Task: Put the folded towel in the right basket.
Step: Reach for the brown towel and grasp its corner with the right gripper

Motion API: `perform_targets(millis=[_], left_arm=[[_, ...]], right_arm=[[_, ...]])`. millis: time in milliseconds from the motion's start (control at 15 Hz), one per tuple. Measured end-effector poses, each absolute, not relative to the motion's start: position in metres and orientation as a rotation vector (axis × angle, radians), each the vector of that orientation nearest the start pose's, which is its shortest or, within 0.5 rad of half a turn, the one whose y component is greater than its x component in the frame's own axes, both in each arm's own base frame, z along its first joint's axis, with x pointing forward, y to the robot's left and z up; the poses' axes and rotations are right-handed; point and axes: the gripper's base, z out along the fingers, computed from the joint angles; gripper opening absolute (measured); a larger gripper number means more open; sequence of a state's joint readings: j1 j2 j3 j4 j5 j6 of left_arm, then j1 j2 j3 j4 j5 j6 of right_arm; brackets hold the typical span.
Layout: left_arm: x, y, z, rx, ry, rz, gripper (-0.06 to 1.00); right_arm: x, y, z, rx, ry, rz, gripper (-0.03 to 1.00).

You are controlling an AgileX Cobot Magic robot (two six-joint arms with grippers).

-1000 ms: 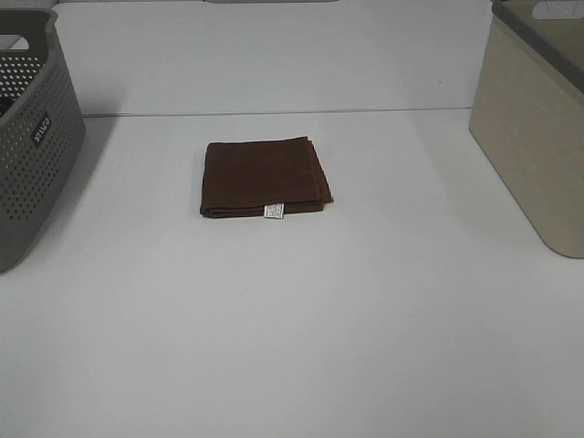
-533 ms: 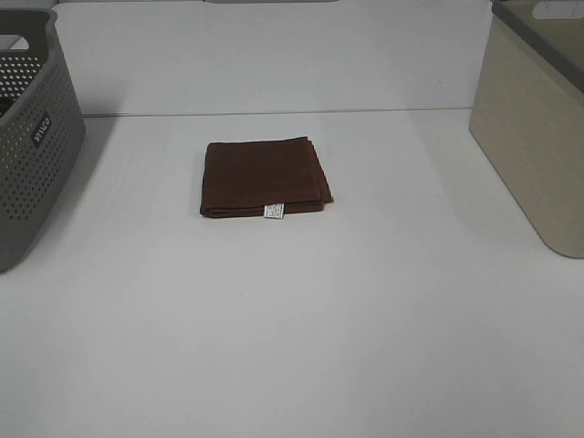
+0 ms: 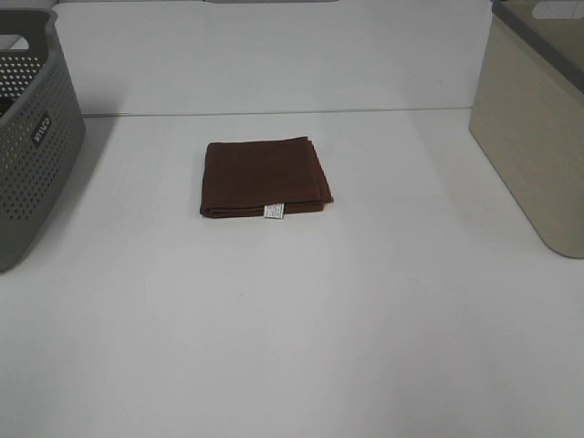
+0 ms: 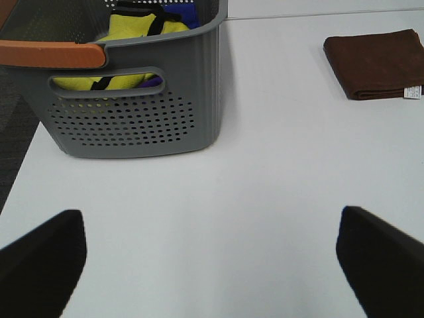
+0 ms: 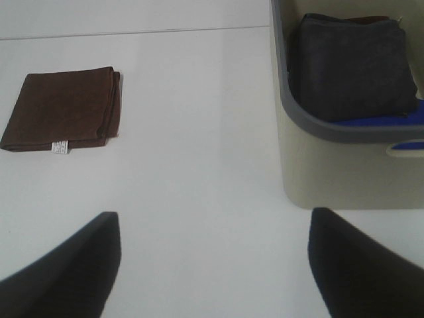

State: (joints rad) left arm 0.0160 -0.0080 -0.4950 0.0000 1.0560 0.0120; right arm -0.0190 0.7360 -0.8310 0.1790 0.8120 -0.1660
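Folded towel (image 3: 265, 178) flat on the white table (image 3: 292, 319), mid-way between the two baskets, nobody touching it.

White tabletop, plain white wall behind, a thin seam where they meet. The brown towel looks close to square, so I can't call a long axis; its white label (image 3: 273, 212) hangs off the near edge and the stacked folds face the beige right basket (image 3: 534, 128). That basket holds a dark grey folded cloth (image 5: 351, 63). The grey perforated left basket (image 3: 27, 155) has something yellow (image 4: 142, 26) inside. The left gripper (image 4: 212, 258) is spread wide and holds nothing, and so is the right gripper (image 5: 215, 265). The towel sits well apart from both, out ahead of their fingertips.
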Motion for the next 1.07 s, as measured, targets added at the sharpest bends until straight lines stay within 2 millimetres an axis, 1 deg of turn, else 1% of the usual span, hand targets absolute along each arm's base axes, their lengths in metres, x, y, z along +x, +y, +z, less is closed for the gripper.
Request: perform_targets(millis=[67, 200, 267, 333, 467, 533, 667, 733, 800, 933, 1000, 1067], left_arm=[[-0.005, 0.0, 0.276, -0.004, 2.037, 0.018, 0.97], [-0.005, 0.0, 0.276, -0.004, 2.037, 0.018, 0.97], [-0.005, 0.0, 0.276, -0.004, 2.037, 0.018, 0.97], [-0.005, 0.0, 0.276, -0.004, 2.037, 0.018, 0.97], [-0.005, 0.0, 0.276, -0.004, 2.037, 0.018, 0.97], [-0.005, 0.0, 0.276, -0.004, 2.037, 0.018, 0.97], [-0.005, 0.0, 0.276, -0.004, 2.037, 0.018, 0.97], [-0.005, 0.0, 0.276, -0.004, 2.037, 0.018, 0.97], [-0.005, 0.0, 0.276, -0.004, 2.037, 0.018, 0.97], [-0.005, 0.0, 0.276, -0.004, 2.037, 0.018, 0.97], [-0.005, 0.0, 0.276, -0.004, 2.037, 0.018, 0.97], [-0.005, 0.0, 0.276, -0.004, 2.037, 0.018, 0.97]], right_arm=[[0.153, 0.009, 0.366, -0.096, 2.202, 0.111, 0.74], [0.2, 0.008, 0.379, -0.093, 2.24, 0.117, 0.74], [0.225, 0.008, 0.381, -0.093, 2.268, 0.119, 0.74], [0.267, 0.007, 0.388, -0.114, 2.309, 0.122, 0.74], [0.307, 0.008, 0.387, -0.137, 2.388, 0.144, 0.74], [0.317, 0.009, 0.386, -0.14, 2.403, 0.153, 0.74], [0.352, 0.013, 0.379, -0.149, 2.437, 0.228, 0.74], [0.366, 0.019, 0.376, -0.187, 2.437, 0.239, 0.74], [0.379, 0.03, 0.373, -0.233, 2.433, 0.249, 0.74], [0.401, 0.064, 0.362, -0.345, 2.434, 0.283, 0.74], [0.41, 0.083, 0.353, -0.388, 2.443, 0.31, 0.74], [0.42, 0.098, 0.34, -0.411, 2.466, 0.332, 0.74]])
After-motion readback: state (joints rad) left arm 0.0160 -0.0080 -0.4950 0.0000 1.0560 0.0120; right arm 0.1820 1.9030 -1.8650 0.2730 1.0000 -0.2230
